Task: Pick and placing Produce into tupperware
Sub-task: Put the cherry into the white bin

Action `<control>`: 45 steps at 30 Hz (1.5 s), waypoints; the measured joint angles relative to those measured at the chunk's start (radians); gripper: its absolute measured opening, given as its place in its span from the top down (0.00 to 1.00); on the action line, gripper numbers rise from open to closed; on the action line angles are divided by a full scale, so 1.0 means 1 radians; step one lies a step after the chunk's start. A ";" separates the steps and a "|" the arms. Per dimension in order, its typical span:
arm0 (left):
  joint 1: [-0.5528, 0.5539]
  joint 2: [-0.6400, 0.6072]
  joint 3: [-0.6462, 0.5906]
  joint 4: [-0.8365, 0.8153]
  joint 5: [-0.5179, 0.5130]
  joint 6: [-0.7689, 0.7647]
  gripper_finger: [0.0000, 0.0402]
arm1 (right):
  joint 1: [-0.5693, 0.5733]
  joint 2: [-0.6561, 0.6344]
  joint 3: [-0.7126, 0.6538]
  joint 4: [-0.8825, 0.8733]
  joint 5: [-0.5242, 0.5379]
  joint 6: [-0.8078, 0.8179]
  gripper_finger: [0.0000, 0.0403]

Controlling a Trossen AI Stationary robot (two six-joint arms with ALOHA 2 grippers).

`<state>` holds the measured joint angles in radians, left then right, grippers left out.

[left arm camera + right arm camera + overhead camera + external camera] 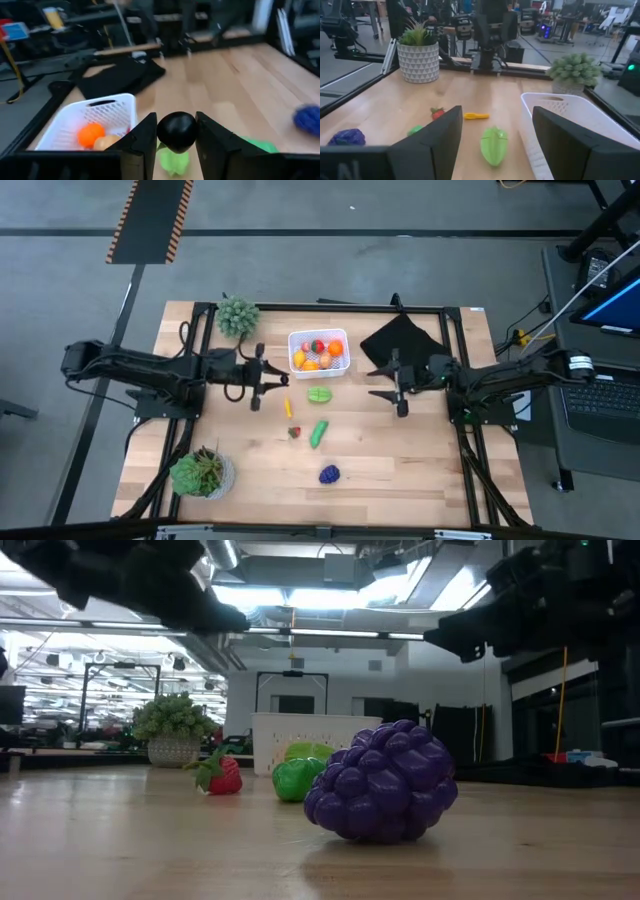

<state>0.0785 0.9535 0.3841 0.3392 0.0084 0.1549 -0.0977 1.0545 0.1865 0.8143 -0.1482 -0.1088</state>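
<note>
Nearest thing: purple bumpy toy grape cluster (pixel 381 781), lying on the pale wooden table (pixel 400 460) at its front, well apart from the rest.
Behind it: long green toy vegetable (pixel 318 433) and, just beside that, small red toy strawberry with a green top (pixel 294 432).
Mid-table: flat light-green leafy toy vegetable (pixel 319 394), lying just in front of the tub; thin yellow toy piece (pixel 288 407) a little to its left.
Tupperware: small white perforated plastic tub with rounded corners (pixel 341 366), standing at the back middle of the table, already holding orange, red and yellow toy pieces (pixel 318 355).
Left gripper (pixel 174 145): raised above the table just left of the tub, its two dark fingers (pixel 145 142) pinching a round glossy dark toy fruit (pixel 176 131) between them.
Right gripper (pixel 399 384): hovering off the table to the right of the tub, fingers (pixel 432 142) spread wide with nothing between them.
Back right: black folded cloth (pixel 402 340), lying flat beside the tub.
Plants: bushy pale-green potted plant (pixel 238 316) at the back left; spiky green plant in a white patterned pot (pixel 203 472) at the front left corner.
</note>
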 joint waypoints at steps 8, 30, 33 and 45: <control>0.102 0.004 -0.085 0.188 0.010 -0.083 0.75 | -0.047 -0.022 -0.003 -0.012 0.000 -0.008 0.40; 0.157 0.005 -0.086 0.234 -0.039 -0.085 0.75 | -0.098 -0.021 -0.003 -0.026 -0.001 -0.002 0.40; 0.175 0.019 -0.086 0.262 -0.040 -0.094 0.73 | -0.098 -0.021 -0.003 -0.026 -0.001 -0.002 0.40; 0.278 0.289 -0.069 0.556 0.089 -0.110 0.75 | -0.098 -0.021 -0.003 -0.026 -0.001 -0.005 0.40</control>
<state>0.3563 1.2429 0.3153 0.8957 0.0977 0.0453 -0.1955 1.0332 0.1838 0.7881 -0.1490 -0.1135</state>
